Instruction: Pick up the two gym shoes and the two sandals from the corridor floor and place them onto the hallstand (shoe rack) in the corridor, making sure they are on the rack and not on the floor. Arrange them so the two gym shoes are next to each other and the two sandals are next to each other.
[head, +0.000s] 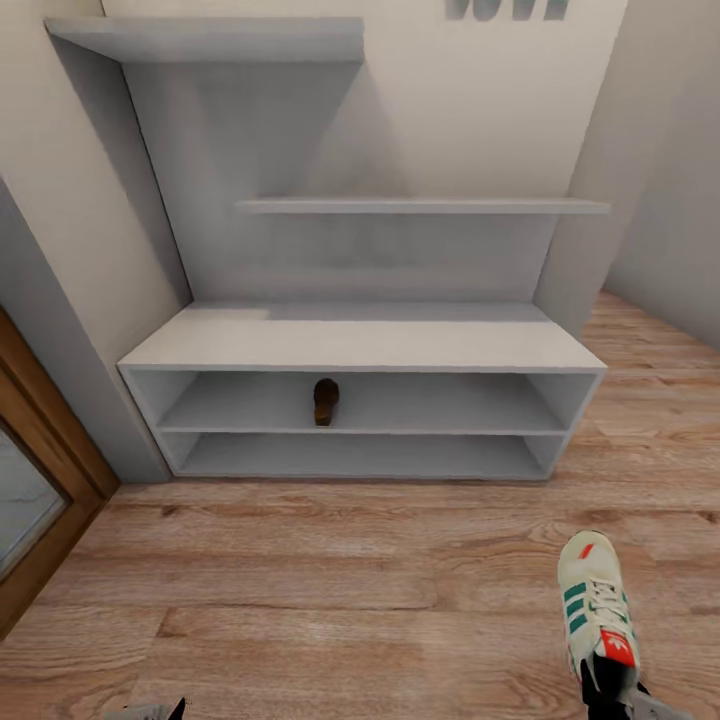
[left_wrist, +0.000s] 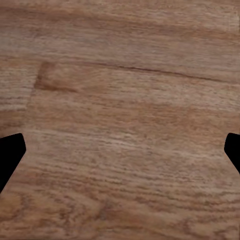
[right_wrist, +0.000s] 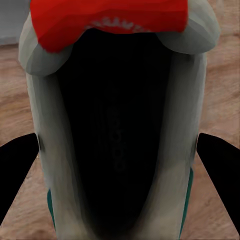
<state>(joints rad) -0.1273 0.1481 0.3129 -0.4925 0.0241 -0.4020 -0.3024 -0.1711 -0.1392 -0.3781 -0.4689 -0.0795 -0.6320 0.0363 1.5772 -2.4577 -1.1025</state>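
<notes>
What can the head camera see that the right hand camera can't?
Head view alone: the grey hallstand, with one brown sandal lying on its upper open shelf, and a wooden door frame at the left.

Right wrist view alone: the dark inside of the gym shoe, seen close up, with a black finger on each side of it.

Both: that same white shoe with its red tongue patch, held by the right gripper, and the wood floor.
</notes>
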